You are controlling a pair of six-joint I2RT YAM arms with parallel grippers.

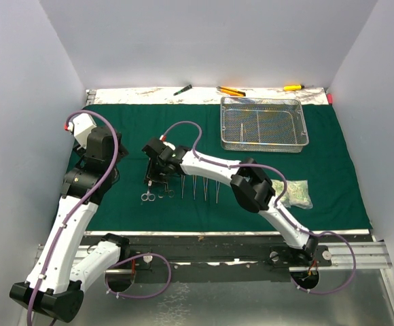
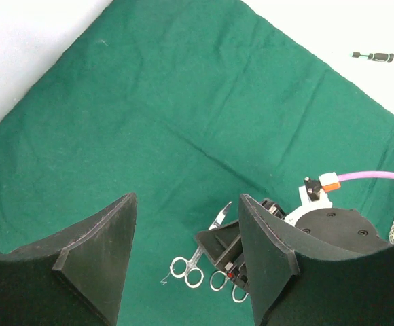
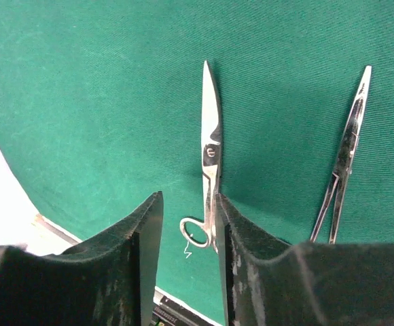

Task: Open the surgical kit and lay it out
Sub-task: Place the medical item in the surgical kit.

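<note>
Right claw (image 3: 187,204), jaws parted, low over scissors (image 3: 211,136) lying flat on the green cloth (image 3: 81,81), a clamp (image 3: 350,136) just beside, mesh tray (image 1: 261,99) well apart toward the far edge, left claw (image 2: 187,198) gaping nearby.

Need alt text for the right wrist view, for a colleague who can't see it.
Steel scissors lie on the green cloth, tips pointing away, one finger ring showing in the gap between the parted fingers of the right gripper. A slimmer steel clamp lies apart to their right; a white surface shows at lower left.
</note>
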